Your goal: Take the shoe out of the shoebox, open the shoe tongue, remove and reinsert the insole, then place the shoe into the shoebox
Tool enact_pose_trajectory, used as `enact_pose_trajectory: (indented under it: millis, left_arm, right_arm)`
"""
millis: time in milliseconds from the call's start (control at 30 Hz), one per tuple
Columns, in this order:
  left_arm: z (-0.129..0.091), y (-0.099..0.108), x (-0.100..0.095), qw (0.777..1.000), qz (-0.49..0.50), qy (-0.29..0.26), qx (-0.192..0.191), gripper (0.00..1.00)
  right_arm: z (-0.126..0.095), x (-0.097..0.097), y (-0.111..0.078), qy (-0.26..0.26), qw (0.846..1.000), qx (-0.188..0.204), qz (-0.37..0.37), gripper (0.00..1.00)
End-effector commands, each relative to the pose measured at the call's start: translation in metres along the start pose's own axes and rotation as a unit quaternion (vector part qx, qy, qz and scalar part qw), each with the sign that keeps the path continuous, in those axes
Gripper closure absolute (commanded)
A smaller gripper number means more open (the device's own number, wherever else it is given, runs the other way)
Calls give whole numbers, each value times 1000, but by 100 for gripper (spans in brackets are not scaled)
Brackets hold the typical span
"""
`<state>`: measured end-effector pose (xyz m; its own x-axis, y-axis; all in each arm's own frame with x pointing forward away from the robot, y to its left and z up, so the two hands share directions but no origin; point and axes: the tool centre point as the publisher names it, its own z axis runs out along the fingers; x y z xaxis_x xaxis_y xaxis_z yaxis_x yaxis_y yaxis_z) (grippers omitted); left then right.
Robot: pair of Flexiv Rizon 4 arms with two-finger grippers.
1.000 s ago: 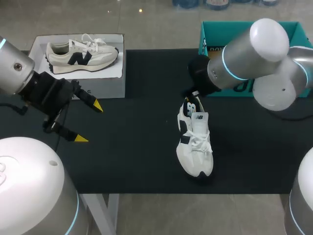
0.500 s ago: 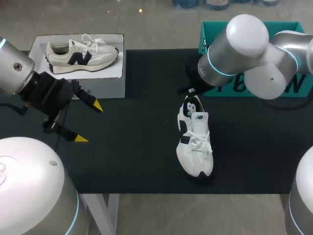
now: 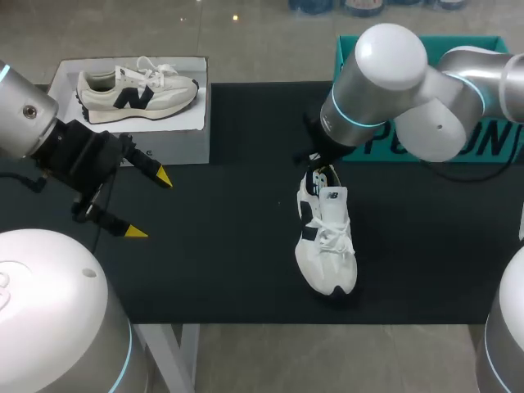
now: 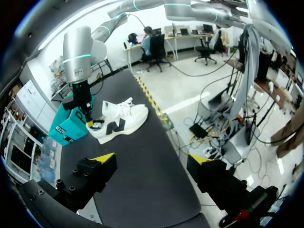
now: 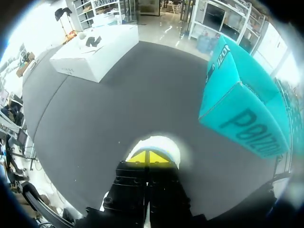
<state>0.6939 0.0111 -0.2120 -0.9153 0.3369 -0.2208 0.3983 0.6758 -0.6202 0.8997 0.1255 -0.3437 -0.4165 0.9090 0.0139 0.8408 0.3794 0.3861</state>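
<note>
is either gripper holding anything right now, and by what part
The right gripper is shut on nothing, its tips at the white shoe's heel opening. The left gripper is open and holds nothing.

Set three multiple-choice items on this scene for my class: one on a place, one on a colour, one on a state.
1. The shoe at the right pincer lies: A on the black mat; B inside a box; C on a white box.
2. The shoebox beside the right arm is: A red; B teal; C brown.
3. The left pincer is: A shut on a lace; B shut, empty; C open.
Answers: A, it rests on the mat; B, its walls are teal; C, its yellow tips stand apart.
</note>
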Motion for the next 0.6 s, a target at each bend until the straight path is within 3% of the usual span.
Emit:
enact_pose_trajectory:
  millis: [33, 267, 600]
  left_arm:
    - [0, 0, 0, 1000, 0, 1, -1, 0]
    - [0, 0, 0, 1000, 0, 1, -1, 0]
    - [0, 0, 0, 1000, 0, 1, -1, 0]
  right_arm:
    - [9, -2, -8, 8, 1000, 4, 2, 100]
    - [3, -1, -14, 9, 1000, -2, 7, 100]
    - [-13, -2, 2, 2, 1000, -25, -6, 100]
